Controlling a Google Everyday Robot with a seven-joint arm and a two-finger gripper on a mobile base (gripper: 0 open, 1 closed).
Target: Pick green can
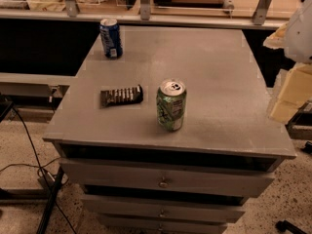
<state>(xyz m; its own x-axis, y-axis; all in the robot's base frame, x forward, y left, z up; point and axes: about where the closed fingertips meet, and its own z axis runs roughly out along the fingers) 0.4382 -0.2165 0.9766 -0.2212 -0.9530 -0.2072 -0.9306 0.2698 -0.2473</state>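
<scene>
The green can (171, 105) stands upright on the cabinet (214, 67), near its front edge, a little right of the middle; its body is printed green and white; its silver top with pull tab faces up; the gripper (287, 94) hangs at the right, well apart from the can

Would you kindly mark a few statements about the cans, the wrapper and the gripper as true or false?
1. The green can stands upright on the cabinet. True.
2. The blue can lies on its side. False: it stands upright near the cabinet's far corner.
3. The wrapper lies flat beside the green can, not touching it. True.
4. The gripper holds the green can. False: it is at the view's right edge, off the cabinet's side, well apart from the can.
</scene>
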